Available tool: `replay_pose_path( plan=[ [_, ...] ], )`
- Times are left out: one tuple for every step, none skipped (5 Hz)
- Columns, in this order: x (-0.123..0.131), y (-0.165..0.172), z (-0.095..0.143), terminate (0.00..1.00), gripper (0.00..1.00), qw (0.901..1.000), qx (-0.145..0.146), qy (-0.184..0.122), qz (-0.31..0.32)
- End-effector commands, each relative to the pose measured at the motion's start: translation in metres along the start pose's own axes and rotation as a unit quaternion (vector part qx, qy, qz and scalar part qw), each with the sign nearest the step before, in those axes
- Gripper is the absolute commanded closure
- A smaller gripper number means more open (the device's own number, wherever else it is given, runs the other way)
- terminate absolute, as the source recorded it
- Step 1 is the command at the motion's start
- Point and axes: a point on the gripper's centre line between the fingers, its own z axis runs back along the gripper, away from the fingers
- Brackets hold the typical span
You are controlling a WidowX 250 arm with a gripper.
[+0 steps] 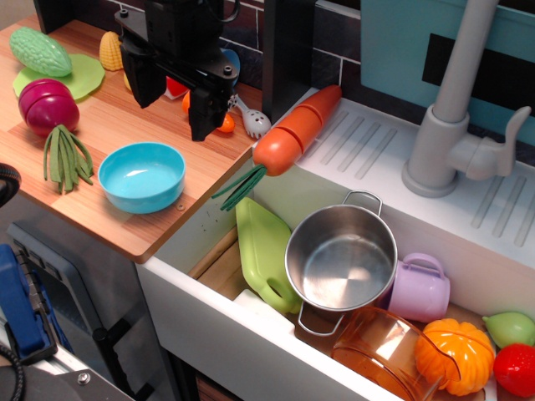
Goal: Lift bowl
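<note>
Right, from the far left I see a bumpy green gourd (40, 51) lying on a light green plate (79, 75), with a purple onion (48, 107) and a bunch of green beans (67, 156) nearer to me on the wooden counter (125, 225). Next comes the blue bowl (142, 176), upright close to the counter's near edge. My gripper (175, 92) hangs above the counter, farther back than the bowl, fingers spread and holding nothing. A toy carrot (295, 132) leans over the sink's (209, 322) left rim. In the sink lie a green cutting board (263, 246), a steel pot (341, 257), a lilac mug (420, 288), an orange jug (384, 355) and an orange pumpkin (456, 355). A grey tap (456, 125) stands far right.
</note>
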Motion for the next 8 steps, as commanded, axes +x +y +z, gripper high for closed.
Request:
replay_pose_path(
  plan=[
    [0.000, 0.000, 0.000, 0.00, 0.00, 1.0000, 0.000, 0.000, 0.000],
    [0.000, 0.000, -0.019, 0.00, 0.00, 0.9998, -0.002, -0.004, 0.018],
    [-0.001, -0.003, -0.040, 0.00, 0.00, 0.9993, -0.013, -0.021, 0.027],
    [0.001, -0.004, -0.052, 0.00, 0.00, 0.9992, -0.011, -0.029, 0.025],
    [0.001, -0.001, -0.061, 0.00, 0.00, 0.9992, -0.017, -0.029, 0.023],
    [-0.003, 0.001, -0.066, 0.00, 0.00, 0.9993, -0.015, -0.024, 0.025],
    [-0.008, 0.003, -0.071, 0.00, 0.00, 0.9992, -0.018, -0.016, 0.032],
    [-0.012, 0.004, -0.079, 0.00, 0.00, 0.9988, -0.027, -0.014, 0.037]
  ],
)
